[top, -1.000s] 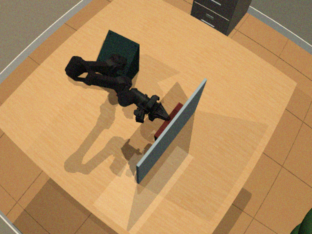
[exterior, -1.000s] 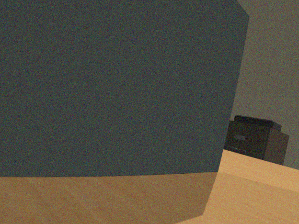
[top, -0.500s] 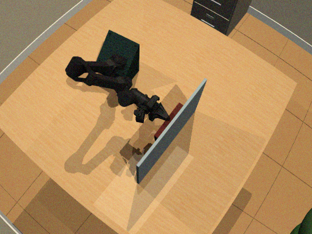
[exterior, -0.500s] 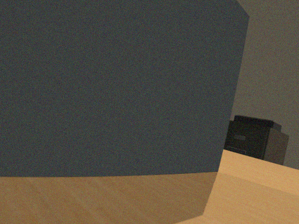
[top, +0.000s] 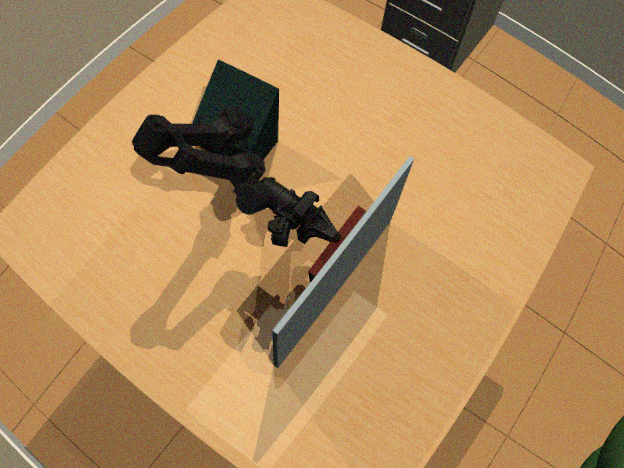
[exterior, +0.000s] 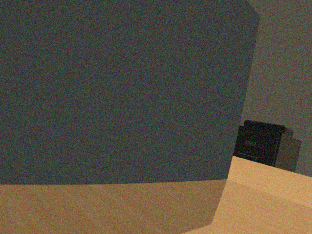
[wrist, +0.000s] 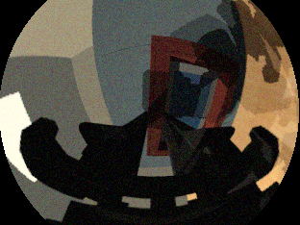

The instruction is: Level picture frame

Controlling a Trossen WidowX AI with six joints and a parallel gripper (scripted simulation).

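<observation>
Picture frame (top: 336, 242), dark red, one only, hanging flat against the arm-side face of the grey-blue wall panel (top: 347, 256). From the top view, seen edge-on as a narrow strip, long axis along the panel, roughly at the middle of the panel's length. In the wrist view, frame (wrist: 168, 53) shown face-on as a red border around a blue picture, taller than wide as that camera sees it, and visibly tilted against the panel's edges. Which end sits higher relative to the table: cannot tell.

Gripper (top: 330, 234), one, black, at the end of the single arm (top: 216, 163), tips touching the frame's outer edge near its middle, closed and clamped on the frame. Fingers dark in the wrist view, meeting at the frame's left border as that camera sees it. Arm reaching from a dark green pedestal block (top: 221, 83), folded back once and then stretched toward the panel.

Wall panel, one, standing upright on the wooden table (top: 453, 166), running diagonally in the top view. From the exterior view, only the panel's plain back (exterior: 120, 88) visible, hiding frame, screw and gripper.

Filing cabinet (top: 428, 25), one, dark, with drawers, on the tiled floor (top: 564, 352) beyond the table's far corner, well apart from the panel.
</observation>
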